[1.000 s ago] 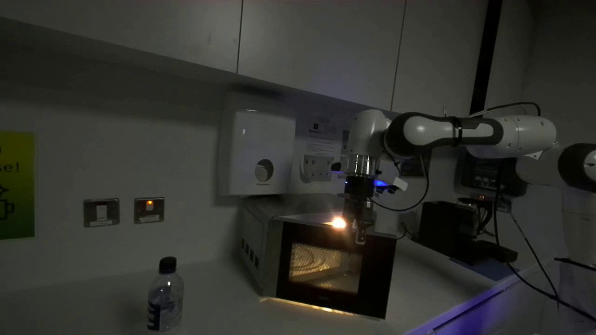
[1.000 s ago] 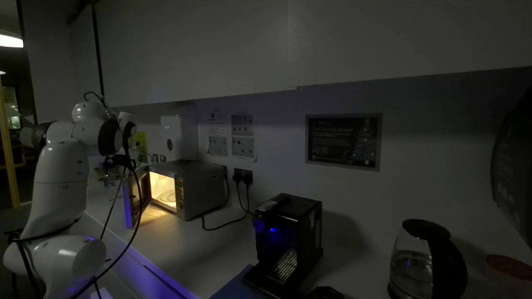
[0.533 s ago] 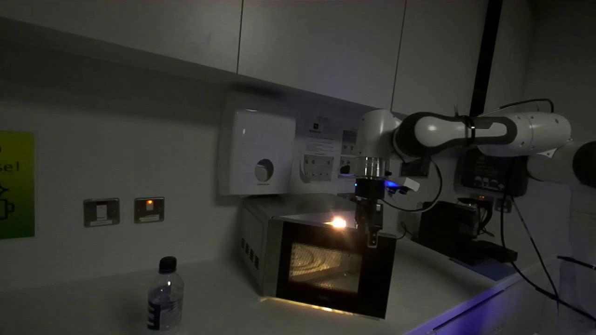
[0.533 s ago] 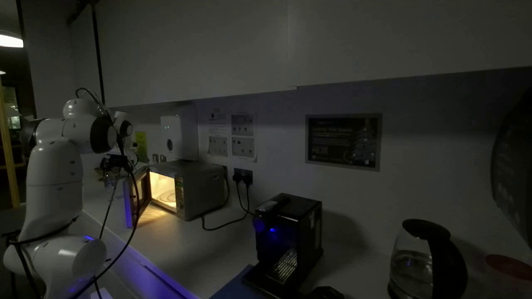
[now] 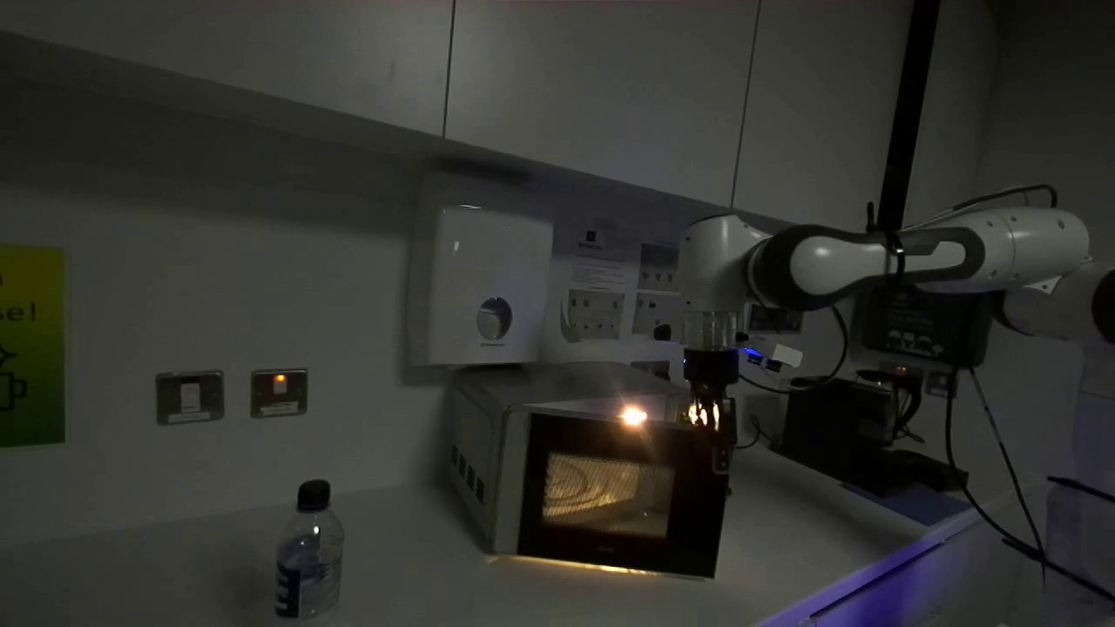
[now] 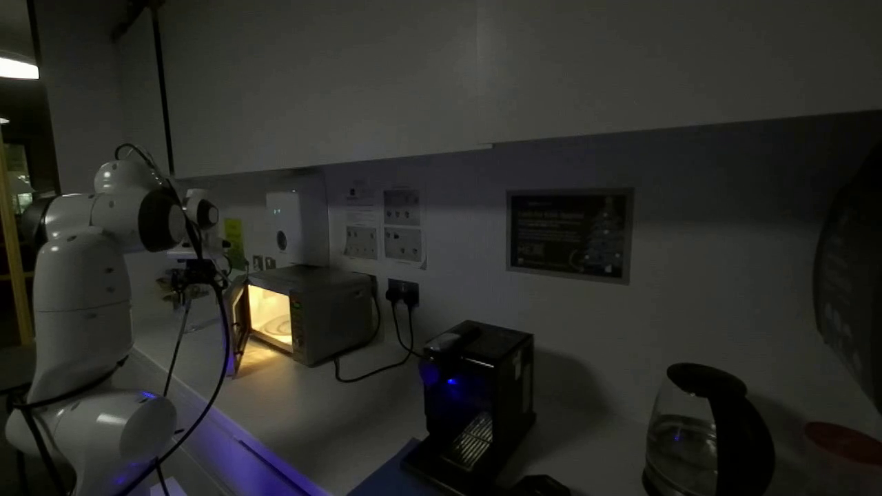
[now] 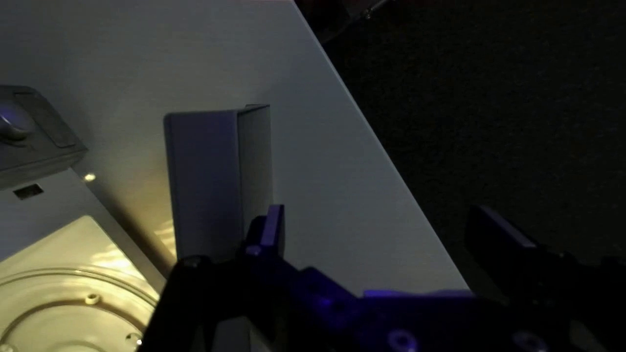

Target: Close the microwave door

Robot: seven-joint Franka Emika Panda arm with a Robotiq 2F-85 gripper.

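The dark microwave door (image 5: 610, 501) stands swung out from the silver-grey microwave (image 6: 331, 317), whose lit inside shows in an exterior view. From above, in the wrist view, the door (image 7: 208, 181) appears as a grey-blue slab angled away from the glowing turntable. My gripper (image 7: 376, 215) is open, pointing down beside the free end of the door. One of its fingers (image 7: 274, 227) is at the door's outer face; whether it touches is hard to tell. The opposite finger is out over the dark floor. In an exterior view the gripper (image 5: 719, 448) overlaps the door's upper right corner.
A water bottle (image 5: 309, 557) stands on the counter, off to the left of the microwave. A white wall box (image 5: 488, 287) hangs above the microwave. A black coffee machine (image 6: 479, 393) and a glass kettle (image 6: 696, 427) are further along. The counter edge (image 7: 391, 161) runs close by.
The door has swung somewhat inward toward the microwave body. In the exterior views the gripper and arm have shifted along the door to its free end, and the gripper has turned.
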